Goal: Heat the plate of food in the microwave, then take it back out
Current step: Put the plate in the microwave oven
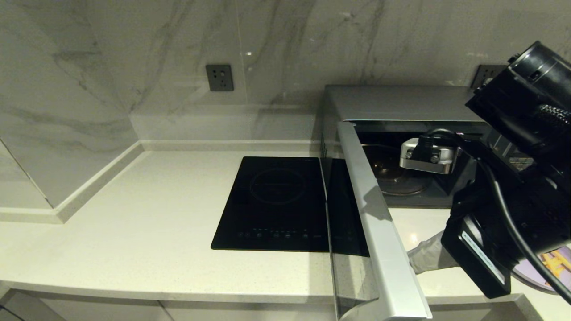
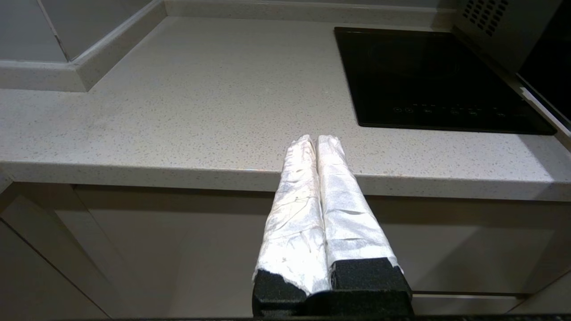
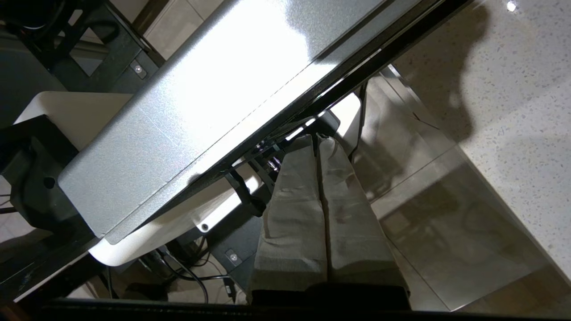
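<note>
One step done: you have the boxy silver microwave point(image 1: 397, 107) with its dark glass door point(image 1: 345, 209) swung wide open, and the cavity with its round turntable point(image 1: 395, 176) stands empty.
Plate: the round lilac plate of orange-yellow sticks point(image 1: 551, 263) sits on the pale speckled table point(image 1: 134, 232) at the far right front, mostly hidden by your right arm; it is not yet in the oven.
Left to do: load, shut, heat, reopen and take out, as far as you can judge.
Right claw point(image 3: 319, 145): its taped fingers are pressed together and grip nothing; it sits high by the inner side of the open door, near the table's front edge.
Left claw point(image 2: 316, 142): fingers together, empty, parked above the table's front edge, well left of the work.
Edges: the door's silver rim point(image 1: 379, 232) juts out past the table front, hemming your right arm on its left.
Open room: you get the strip between door and plate and the wide clear table left of the cooktop; the flat black cooktop point(image 1: 276, 205) lies behind the door.
</note>
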Available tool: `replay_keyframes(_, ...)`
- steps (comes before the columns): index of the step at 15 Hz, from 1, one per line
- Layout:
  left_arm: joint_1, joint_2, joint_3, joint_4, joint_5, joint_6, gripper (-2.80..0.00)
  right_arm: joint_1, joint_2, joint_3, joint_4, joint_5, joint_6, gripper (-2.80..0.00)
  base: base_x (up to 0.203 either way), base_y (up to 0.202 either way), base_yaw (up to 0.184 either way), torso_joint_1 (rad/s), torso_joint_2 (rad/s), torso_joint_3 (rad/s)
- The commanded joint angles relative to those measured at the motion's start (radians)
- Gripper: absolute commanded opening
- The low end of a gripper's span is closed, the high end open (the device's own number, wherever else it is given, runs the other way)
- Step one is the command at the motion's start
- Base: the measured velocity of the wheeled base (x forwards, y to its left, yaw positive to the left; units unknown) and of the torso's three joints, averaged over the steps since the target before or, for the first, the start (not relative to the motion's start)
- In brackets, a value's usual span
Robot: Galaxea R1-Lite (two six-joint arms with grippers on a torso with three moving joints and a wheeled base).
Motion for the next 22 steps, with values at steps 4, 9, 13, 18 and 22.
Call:
replay_keyframes(4, 0.000, 0.000, 0.000, 0.000, 0.000, -0.002, -2.80, -0.001, -0.027, 0.017, 0.006, -0.143, 0.079, -2.80, 0.000, 0.000, 0.000, 0.000, 0.00, 0.000)
replay_keyframes(9, 0.000, 0.000, 0.000, 0.000, 0.000, -0.001, -2.80, -0.027, -0.105, 0.027, 0.016, -0.668, 0.511, -2.80, 0.000, 0.000, 0.000, 0.000, 0.00, 0.000)
replay_keyframes(13, 0.000, 0.000, 0.000, 0.000, 0.000, -0.001, -2.80, -0.342, -0.134, 0.039, 0.143, -0.765, 0.777, -2.80, 0.000, 0.000, 0.000, 0.000, 0.00, 0.000)
replay_keyframes(18, 0.000, 0.000, 0.000, 0.000, 0.000, -0.001, -2.80, -1.037, -0.090, 0.085, 0.118, -0.501, 0.834, -2.80, 0.000, 0.000, 0.000, 0.000, 0.00, 0.000)
replay_keyframes(22, 0.000, 0.000, 0.000, 0.000, 0.000, -0.001, -2.80, -1.317, 0.103, 0.174, -0.005, -0.218, 0.853, 0.00, 0.000, 0.000, 0.000, 0.000, 0.00, 0.000)
